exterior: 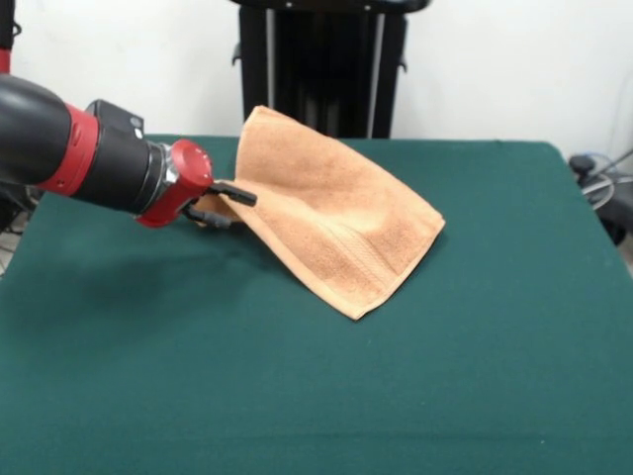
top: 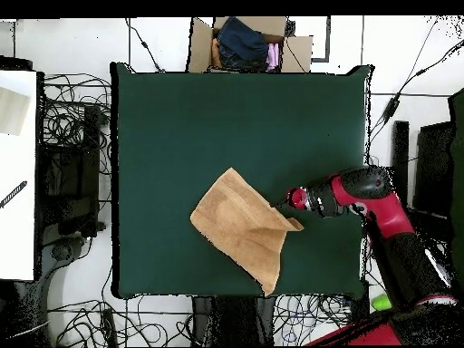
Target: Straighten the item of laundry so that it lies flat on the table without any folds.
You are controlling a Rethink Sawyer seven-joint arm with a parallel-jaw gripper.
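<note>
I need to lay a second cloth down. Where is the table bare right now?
The green table is bare along the edge opposite the robot and on both sides of the towel. It is crowded only where the gripper is at the towel's edge.

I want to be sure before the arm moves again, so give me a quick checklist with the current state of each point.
1. Gripper on the towel's edge: not ok, the black jaws are open at the orange-tan hand towel.
2. Towel flat: not ok, one side is lifted off the table and a fold runs across it.
3. Towel fully on the green table: ok in the front view; the overhead view shows one corner near the edge by the robot's base.
4. Free space to spread: ok, bare felt lies around the towel.
5. White tag located: cannot tell.
</note>
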